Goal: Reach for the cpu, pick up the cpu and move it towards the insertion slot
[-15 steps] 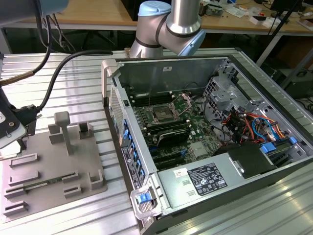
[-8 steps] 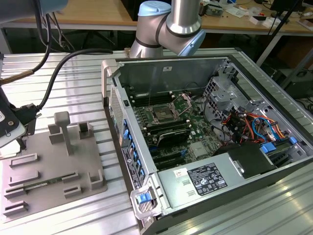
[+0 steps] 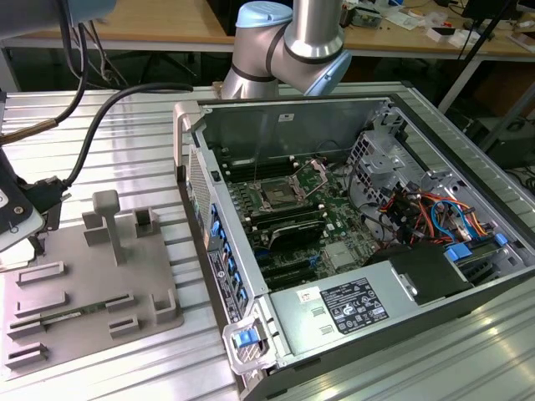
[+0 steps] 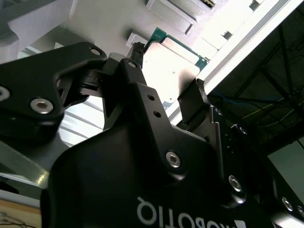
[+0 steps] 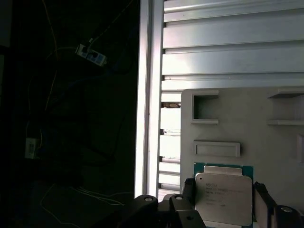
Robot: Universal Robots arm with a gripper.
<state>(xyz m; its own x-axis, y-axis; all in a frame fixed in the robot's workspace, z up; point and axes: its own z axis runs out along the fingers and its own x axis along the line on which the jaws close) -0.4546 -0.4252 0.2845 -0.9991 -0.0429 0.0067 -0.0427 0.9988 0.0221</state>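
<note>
While the cpu point(image 5: 223, 197) lies on grey tray point(image 5: 247, 137) | jaws flank it | grip: cannot tell

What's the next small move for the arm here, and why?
Probably lift straight up a little: the end effector seems shut on the chip, close over the grey tray; the socket sits inside the computer case.

robotics lab or workshop: robot arm point(image 3: 292, 42), opened computer case point(image 3: 284, 125) on aluminium-slat table point(image 3: 134, 125), cluttered wooden benches point(image 3: 159, 21) behind.
</note>
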